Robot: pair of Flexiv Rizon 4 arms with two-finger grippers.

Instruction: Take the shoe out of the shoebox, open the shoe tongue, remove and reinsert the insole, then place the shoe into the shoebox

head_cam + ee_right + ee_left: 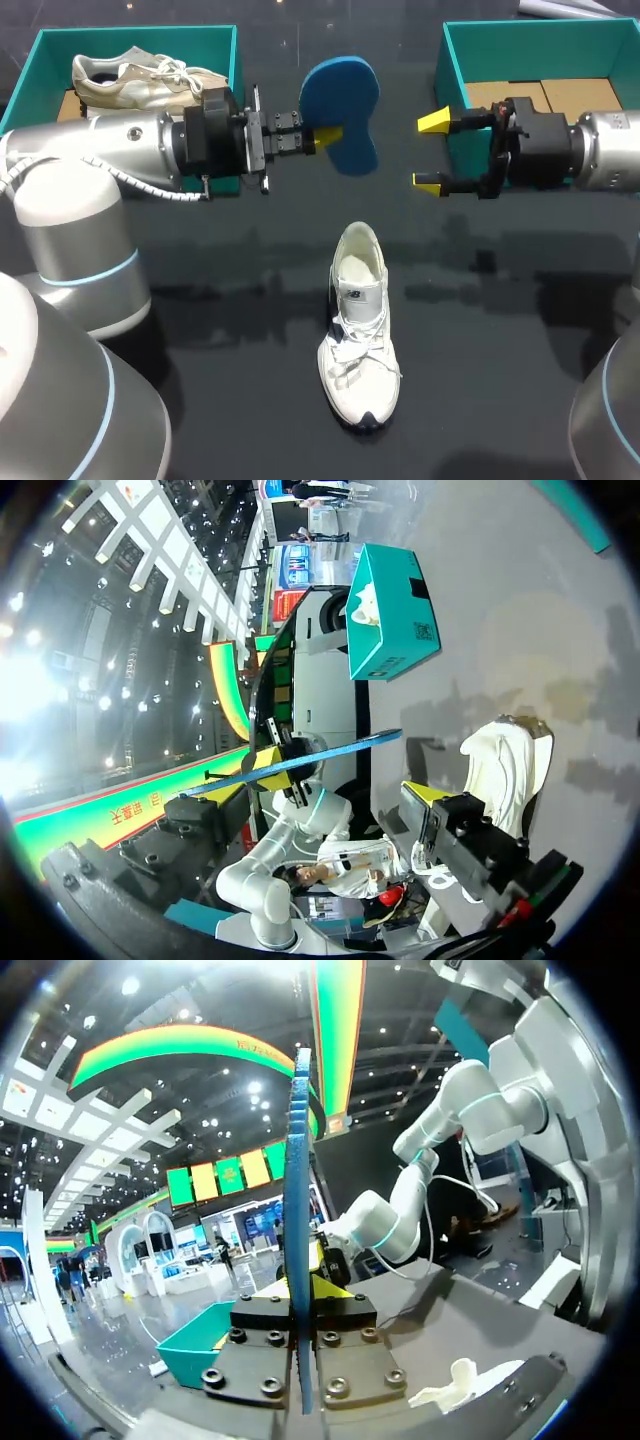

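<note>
My table [500, 380] is dark and glossy. 1 white shoe [358, 345] lies near its middle, toe toward me. 2 teal boxes stand at its far side: the left shoebox [135, 38] and the right shoebox [540, 35].

Right gripper [345, 780]: fingers spread wide. Ahead of it, blue insole [340, 748] seen edge-on, pinched by left gripper [290, 752]. White shoe [505, 765] on dark table [560, 630], below insole. Farther off, teal box [395, 630], pale shoe [365, 600] inside.

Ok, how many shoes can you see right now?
2. A white shoe lies on the table; a cream shoe sits in the left teal box. My right arm hides part of the right teal box.
</note>
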